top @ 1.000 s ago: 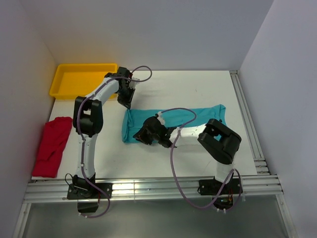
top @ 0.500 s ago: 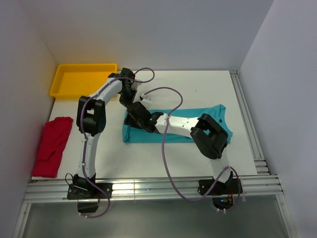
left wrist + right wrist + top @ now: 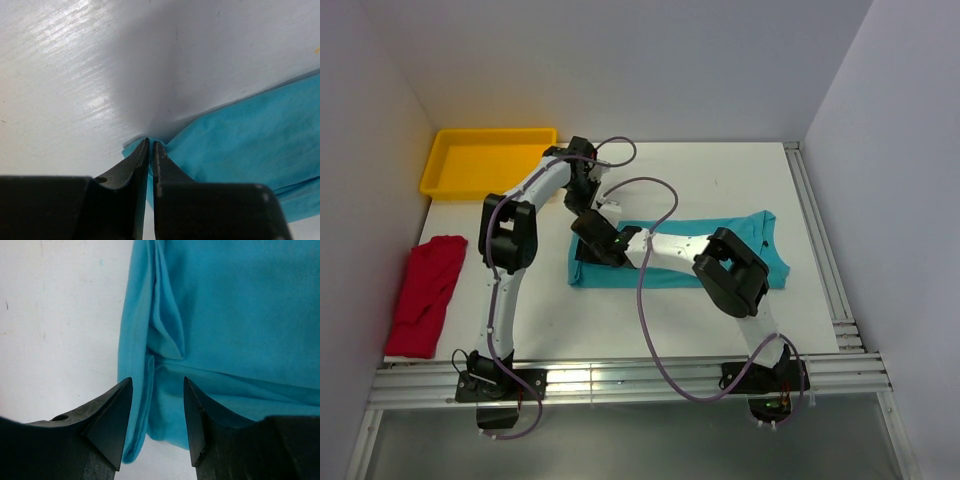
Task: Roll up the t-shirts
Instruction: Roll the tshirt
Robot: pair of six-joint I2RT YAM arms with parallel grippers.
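Observation:
The teal t-shirt [image 3: 620, 275] lies folded into a long strip across the middle of the table. My left gripper [image 3: 578, 208] is at its far left corner, and in the left wrist view it [image 3: 150, 142] is shut on that corner of teal cloth [image 3: 240, 130]. My right gripper [image 3: 586, 232] hovers just beside it over the strip's left end. Seen from the right wrist, it [image 3: 157, 382] is open, with the folded teal edge [image 3: 240, 315] lying between and below its fingers, not pinched. The red t-shirt [image 3: 425, 295] lies crumpled at the table's left edge.
A yellow tray [image 3: 485, 160] stands at the back left corner, close behind the left arm. White walls close the table at left, back and right. A metal rail [image 3: 820, 240] runs along the right edge.
My right gripper has swung from the strip's near edge up to its far left end and its jaws have opened wider. The left gripper has stayed pinched at the corner.

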